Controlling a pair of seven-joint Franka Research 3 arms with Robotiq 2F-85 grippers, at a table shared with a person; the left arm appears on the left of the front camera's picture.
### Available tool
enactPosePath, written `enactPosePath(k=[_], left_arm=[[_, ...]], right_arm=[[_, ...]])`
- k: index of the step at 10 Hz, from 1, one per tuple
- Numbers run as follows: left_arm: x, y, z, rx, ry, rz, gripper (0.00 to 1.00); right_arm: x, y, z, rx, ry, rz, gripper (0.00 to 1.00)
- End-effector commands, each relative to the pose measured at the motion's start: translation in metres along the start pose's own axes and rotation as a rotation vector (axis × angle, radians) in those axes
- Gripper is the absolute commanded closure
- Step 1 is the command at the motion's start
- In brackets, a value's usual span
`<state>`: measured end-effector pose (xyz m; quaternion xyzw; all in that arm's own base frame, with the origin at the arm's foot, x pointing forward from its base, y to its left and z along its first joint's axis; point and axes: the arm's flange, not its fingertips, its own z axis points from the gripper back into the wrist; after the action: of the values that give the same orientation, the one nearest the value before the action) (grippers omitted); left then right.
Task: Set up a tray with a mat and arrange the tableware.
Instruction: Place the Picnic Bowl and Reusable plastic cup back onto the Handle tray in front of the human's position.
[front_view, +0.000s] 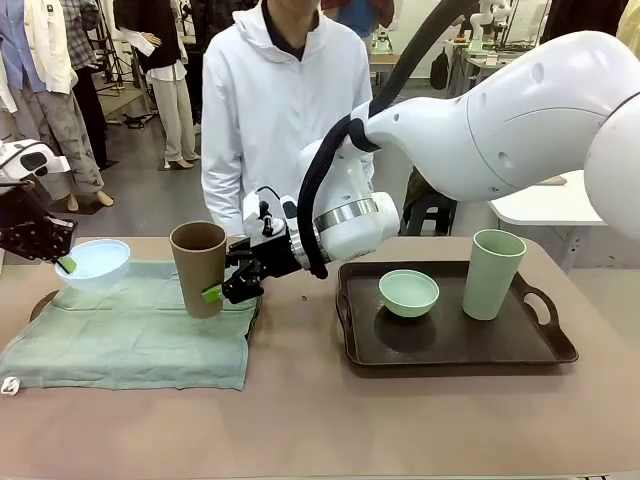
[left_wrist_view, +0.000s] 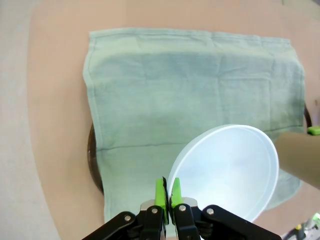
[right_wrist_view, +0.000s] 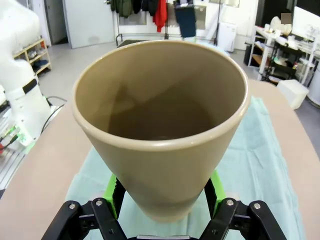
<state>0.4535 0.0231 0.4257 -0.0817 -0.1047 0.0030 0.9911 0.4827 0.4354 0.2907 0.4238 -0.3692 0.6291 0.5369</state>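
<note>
Cup (front_view: 197, 262), tall, tapered, matte brown

person in white coat (front_view: 285, 110), tan table (front_view: 320, 420)

Bright, even overhead light, soft shadows, mostly sharp (wrist views bulge at the edges).

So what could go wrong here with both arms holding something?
The left gripper pinches the pale blue bowl only by its rim, so it might slip. The right gripper holds the tapered brown cup low and tilted; it could topple on the soft mat. Bowl and cup are close and might bump.
</note>
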Motion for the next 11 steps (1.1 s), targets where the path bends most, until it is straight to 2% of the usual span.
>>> enactPosePath(k=[1, 5, 11], left_arm=[[-0.001, -0.015, -0.017, 0.016, -0.043, 0.003, 0.96], [0.010, -0.024, -0.055, 0.075, 0.008, -0.017, 0.96], [0.009, -0.017, -0.078, 0.065, 0.058, -0.010, 0.96]], right_arm=[[0.003, -0.007, -0.008, 0.045, 0.057, -0.004, 0.19], [0.000, -0.014, -0.013, 0.052, 0.046, 0.006, 0.19], [-0.013, -0.024, -0.029, 0.052, 0.045, -0.009, 0.19]])
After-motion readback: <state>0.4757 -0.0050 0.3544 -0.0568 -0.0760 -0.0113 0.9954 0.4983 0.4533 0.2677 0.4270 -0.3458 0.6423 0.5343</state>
